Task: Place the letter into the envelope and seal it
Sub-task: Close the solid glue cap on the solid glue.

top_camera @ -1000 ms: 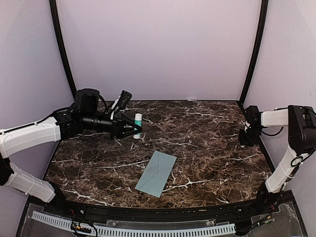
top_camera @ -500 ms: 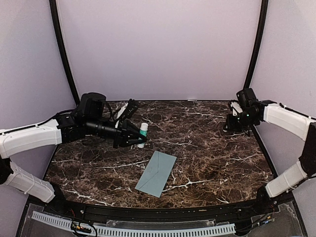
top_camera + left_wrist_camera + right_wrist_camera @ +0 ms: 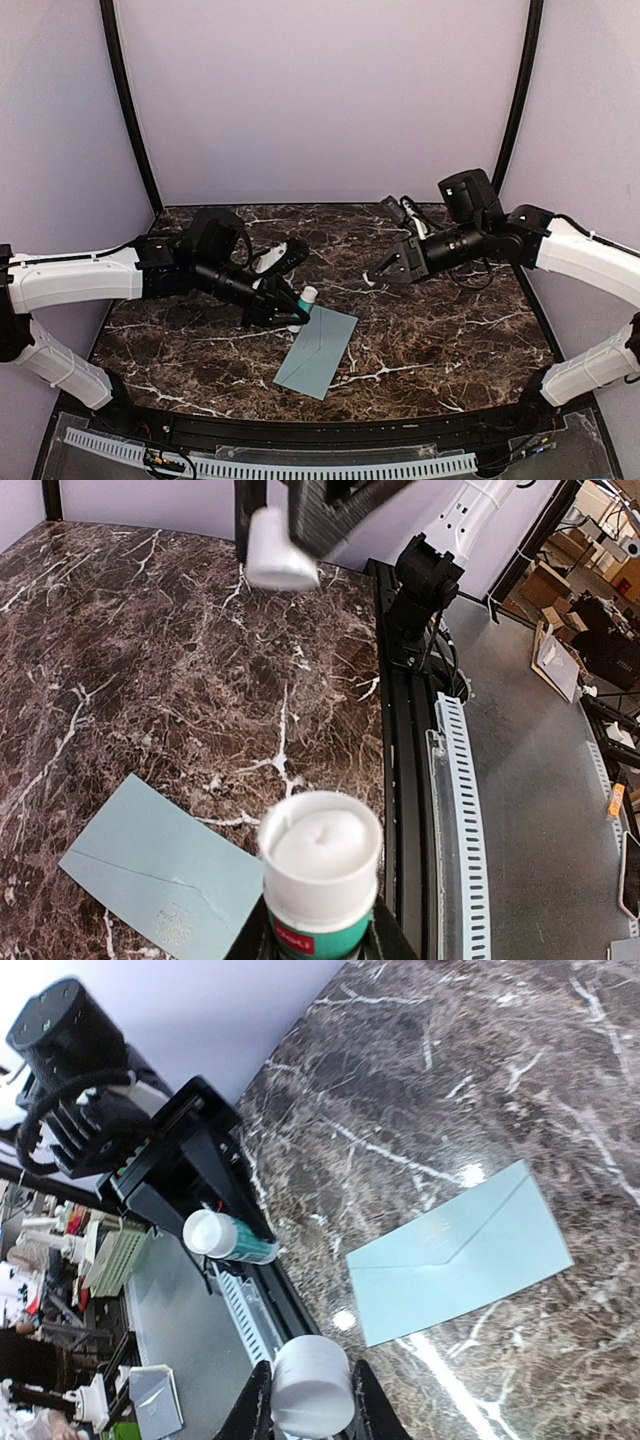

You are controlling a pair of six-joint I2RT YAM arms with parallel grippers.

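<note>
Teal-green envelope (image 3: pixel 317 351): lies flat on the dark marble table (image 3: pixel 440 330), front of centre, flap side up.
Left gripper (image 3: pixel 296 318): narrow, clamped on the glue stick (image 3: pixel 320 865); stick uncapped, just beside the envelope's far corner.
Right gripper (image 3: pixel 382 272): narrow, pinching a white cap (image 3: pixel 311 1384), held well apart from the envelope.

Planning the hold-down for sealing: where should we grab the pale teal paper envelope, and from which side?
The pale teal paper envelope lies flat on the dark marble table, flap side up, no lifted edge. Probably pinch its near short end, coming in low from the table's front edge. First free a gripper: the left gripper holds the white glue stick, the right gripper a white cap.
</note>
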